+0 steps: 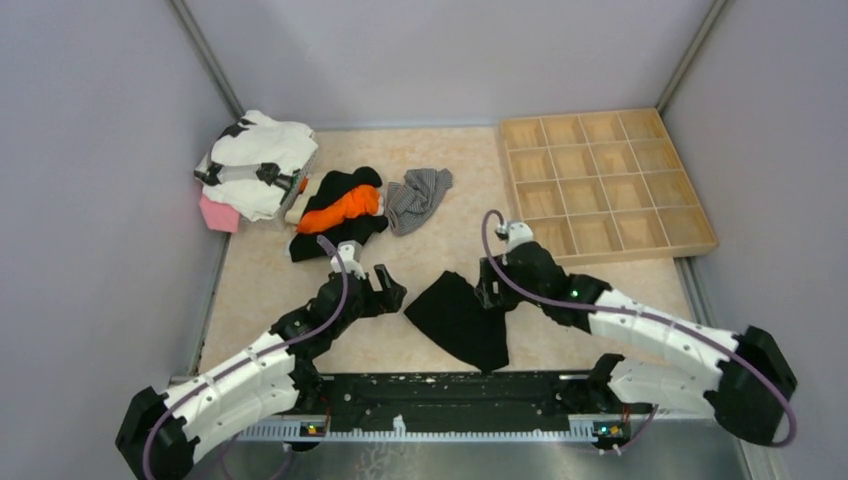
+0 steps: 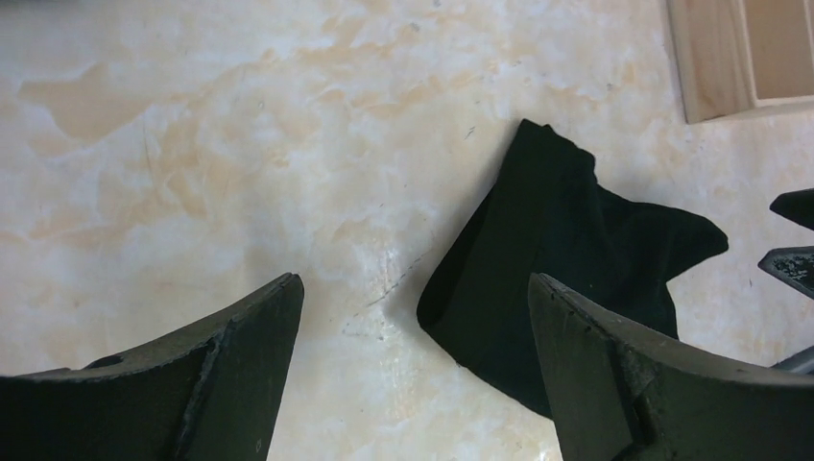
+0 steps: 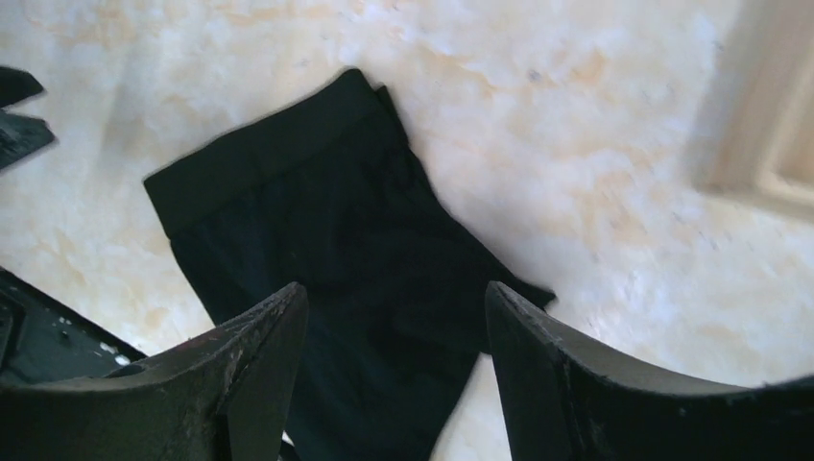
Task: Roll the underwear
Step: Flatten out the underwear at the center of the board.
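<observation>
The black underwear [image 1: 462,318] lies flat by the middle of the desk's [image 1: 260,280] near edge, its long axis slanting far-left to near-right. The left jaws stand spread and empty just left of it. The right jaws, also spread, hover over its right edge, nearer.

The left arm [image 1: 250,365] and the right arm [image 1: 650,335] both have white shells over their long links, with black joints, wrists and bulky shoulder housings. A thin purple cable [image 1: 338,285] loops along each arm. The fingers [image 2: 240,355] are matte black curved wedges, faintly scuffed.
</observation>
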Tool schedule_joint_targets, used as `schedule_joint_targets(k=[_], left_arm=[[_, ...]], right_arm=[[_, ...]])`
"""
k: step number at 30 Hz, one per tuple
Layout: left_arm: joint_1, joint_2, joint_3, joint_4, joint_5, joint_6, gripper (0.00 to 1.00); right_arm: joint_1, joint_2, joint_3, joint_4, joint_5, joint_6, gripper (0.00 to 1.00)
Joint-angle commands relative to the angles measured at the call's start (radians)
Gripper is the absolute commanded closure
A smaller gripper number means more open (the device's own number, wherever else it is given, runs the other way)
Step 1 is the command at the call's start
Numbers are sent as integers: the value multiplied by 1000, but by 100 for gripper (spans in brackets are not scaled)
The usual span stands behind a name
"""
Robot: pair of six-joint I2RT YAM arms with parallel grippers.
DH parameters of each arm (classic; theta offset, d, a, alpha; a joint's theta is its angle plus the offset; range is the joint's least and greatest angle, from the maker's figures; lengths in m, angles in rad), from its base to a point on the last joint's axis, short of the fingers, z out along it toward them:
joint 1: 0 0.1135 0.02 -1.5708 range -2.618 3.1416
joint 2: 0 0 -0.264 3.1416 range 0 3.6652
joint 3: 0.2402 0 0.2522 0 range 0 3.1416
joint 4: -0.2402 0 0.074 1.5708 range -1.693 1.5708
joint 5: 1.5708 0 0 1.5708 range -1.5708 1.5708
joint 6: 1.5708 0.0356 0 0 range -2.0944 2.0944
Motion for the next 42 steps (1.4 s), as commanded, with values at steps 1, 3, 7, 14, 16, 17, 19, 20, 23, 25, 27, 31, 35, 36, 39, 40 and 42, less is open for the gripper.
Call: schedule_joint_targets(k=[1,3,7,14,16,17,19,20,23,25,27,31,35,36,39,40,42], left_arm=[[-3,28,-1,-67,-19,-177,7],[-3,37,8,-92,-3,-201,7],[-3,35,6,-120,24,-221,7],[-3,-8,-6,-147,19,-228,7],[-3,-18,-7,-156,18,-230,7],[-3,-23,-6,-161,17,-230,6],[-3,-32,-6,-174,15,-228,6],[-3,-36,-7,-180,12,-228,6],[-3,-48,-11,-189,6,-228,6],[-3,-54,-15,-189,6,-228,7],[-3,-61,-14,-192,4,-228,7],[-3,-73,4,-200,-12,-216,6],[-3,-86,39,-209,-36,-198,6],[-1,-89,49,-212,-40,-192,5],[-1,-97,83,-225,-65,-176,5],[-1,-100,95,-229,-71,-170,4],[-1,-104,117,-233,-83,-156,3]], right_arm=[[-67,238,163,108,-178,-102,33],[-114,342,209,138,-281,-112,32],[-151,525,311,136,-395,-154,32],[-173,716,415,136,-471,-193,37],[-179,750,430,140,-496,-200,38],[-180,766,439,139,-508,-204,39],[-180,796,454,132,-529,-211,43],[-180,806,459,130,-532,-213,45],[-180,824,462,138,-522,-209,58],[-180,808,447,160,-509,-206,72],[-180,759,412,201,-492,-196,84],[-180,595,336,239,-401,-182,100],[-180,386,281,208,-284,-179,100],[-180,332,279,185,-251,-183,100],[-180,206,316,87,-142,-206,100],[-180,164,339,33,-107,-217,100],[-180,120,388,-47,-41,-231,100]])
